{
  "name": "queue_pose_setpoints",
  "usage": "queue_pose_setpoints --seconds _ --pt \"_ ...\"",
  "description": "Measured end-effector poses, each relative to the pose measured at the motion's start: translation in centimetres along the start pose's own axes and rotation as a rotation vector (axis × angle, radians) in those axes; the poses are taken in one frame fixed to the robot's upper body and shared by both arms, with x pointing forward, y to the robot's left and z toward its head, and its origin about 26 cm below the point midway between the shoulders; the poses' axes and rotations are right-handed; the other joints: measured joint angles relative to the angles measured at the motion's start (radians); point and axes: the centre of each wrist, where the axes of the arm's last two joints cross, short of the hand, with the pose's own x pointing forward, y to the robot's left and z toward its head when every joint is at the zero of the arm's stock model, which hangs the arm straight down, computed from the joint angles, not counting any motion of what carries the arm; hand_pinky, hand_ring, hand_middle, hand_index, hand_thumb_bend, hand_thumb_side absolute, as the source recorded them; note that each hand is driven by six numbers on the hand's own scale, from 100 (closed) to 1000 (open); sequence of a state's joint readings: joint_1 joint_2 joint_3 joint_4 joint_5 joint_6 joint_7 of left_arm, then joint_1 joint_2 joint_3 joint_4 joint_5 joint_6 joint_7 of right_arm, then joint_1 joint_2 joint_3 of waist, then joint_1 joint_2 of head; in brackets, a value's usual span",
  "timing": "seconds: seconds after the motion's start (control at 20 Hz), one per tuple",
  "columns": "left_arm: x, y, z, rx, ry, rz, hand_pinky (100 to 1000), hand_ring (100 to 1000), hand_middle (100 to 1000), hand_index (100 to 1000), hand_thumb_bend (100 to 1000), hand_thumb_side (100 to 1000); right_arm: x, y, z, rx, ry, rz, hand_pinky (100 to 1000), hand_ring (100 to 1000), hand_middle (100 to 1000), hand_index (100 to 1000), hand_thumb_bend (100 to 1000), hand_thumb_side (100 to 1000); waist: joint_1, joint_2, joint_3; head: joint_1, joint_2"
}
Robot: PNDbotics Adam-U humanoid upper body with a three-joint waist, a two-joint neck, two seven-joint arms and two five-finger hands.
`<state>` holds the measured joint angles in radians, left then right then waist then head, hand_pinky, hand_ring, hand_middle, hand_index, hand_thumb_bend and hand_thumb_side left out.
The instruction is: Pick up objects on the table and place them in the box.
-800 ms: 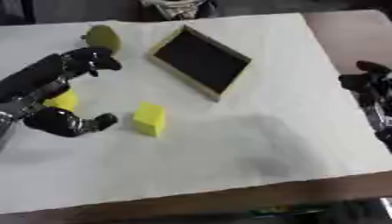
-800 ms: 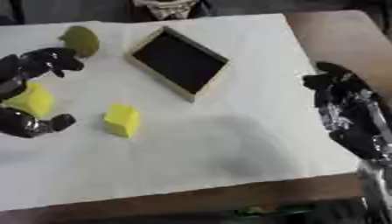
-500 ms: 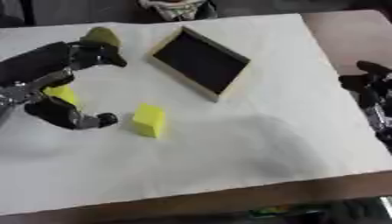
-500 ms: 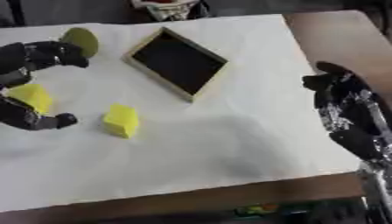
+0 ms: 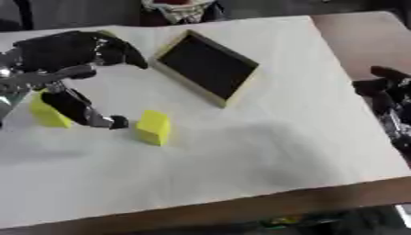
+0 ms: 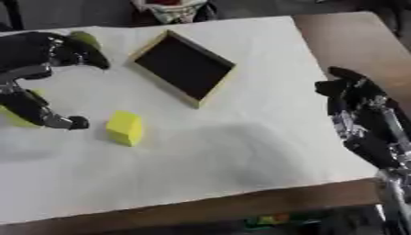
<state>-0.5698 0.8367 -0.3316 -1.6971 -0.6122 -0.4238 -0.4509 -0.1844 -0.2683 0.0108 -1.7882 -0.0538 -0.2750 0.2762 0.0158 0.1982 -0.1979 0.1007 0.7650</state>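
two yellow blocks listed on white table cover (image 5: 241, 156): first block (image 5: 153, 127) free-standing at centre-left, second block (image 5: 47, 111) at 9 o'clock, beneath left hand (image 5: 68, 55). left hand spread, fingers arched, nothing grasped. box (image 5: 208, 66) empty, at 12 o'clock. green object (image 6: 83, 38) partly hidden at 11 o'clock. right hand (image 6: 361, 114) relaxed, unclenched, at 3 o'clock edge.

No legible text, label, brand, number or sign appears on any surface in either view; all visible faces are plain and unmarked.
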Motion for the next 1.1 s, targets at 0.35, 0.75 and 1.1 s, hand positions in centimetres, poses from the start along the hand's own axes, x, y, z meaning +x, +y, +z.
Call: queue_pose_setpoints --seconds 0.35,0.75,1.1 --pt "-1.2 -2.3 -1.5 -0.135 -0.008 0.035 772 725 763 891 535 624 0.0 0.0 0.0 0.005 0.0 -0.001 852 813 633 878 100 470 0.001 -0.002 -0.005 0.0 0.0" --pt "-1.2 -3.4 -3.1 -0.186 -0.025 0.045 780 726 773 889 538 612 0.0 0.0 0.0 0.005 0.001 -0.001 853 814 634 878 100 470 0.002 -0.005 -0.006 -0.001 0.0" --pt "-1.0 -4.6 -4.3 -0.21 -0.025 0.027 807 757 820 921 592 657 0.0 0.0 0.0 0.006 0.001 -0.001 852 813 634 877 100 470 0.0 -0.005 -0.006 -0.001 0.0"
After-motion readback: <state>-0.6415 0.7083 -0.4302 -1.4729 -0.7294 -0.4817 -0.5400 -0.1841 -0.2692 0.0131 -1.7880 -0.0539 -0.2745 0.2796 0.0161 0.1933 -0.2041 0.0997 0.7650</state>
